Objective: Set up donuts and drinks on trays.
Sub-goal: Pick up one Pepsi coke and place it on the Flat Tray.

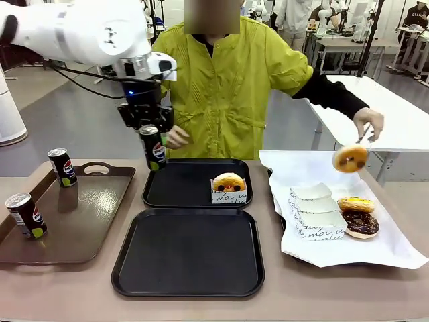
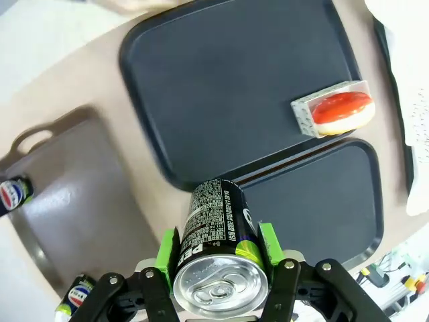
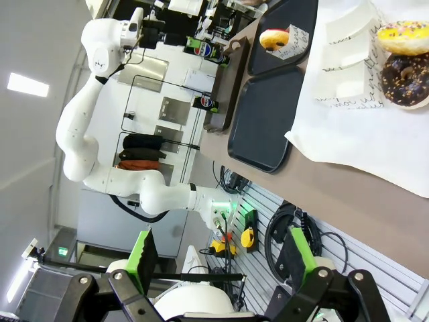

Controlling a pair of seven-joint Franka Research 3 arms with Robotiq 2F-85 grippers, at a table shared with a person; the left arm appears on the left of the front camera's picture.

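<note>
Left gripper [image 1: 149,129] clamps a Pepsi can [image 1: 154,149] upright by its top, above the far black tray [image 1: 181,186] at its left edge, while the right gripper [image 3: 221,258] sits apart and empty.

Left tool [image 2: 220,249] aloft, downward, tight on a can [image 2: 216,215]; right tool [image 3: 221,255] wide.

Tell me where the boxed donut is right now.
In the front view, the boxed donut sits in the far black tray, at its near right corner, left of the white paper sheet.
</note>
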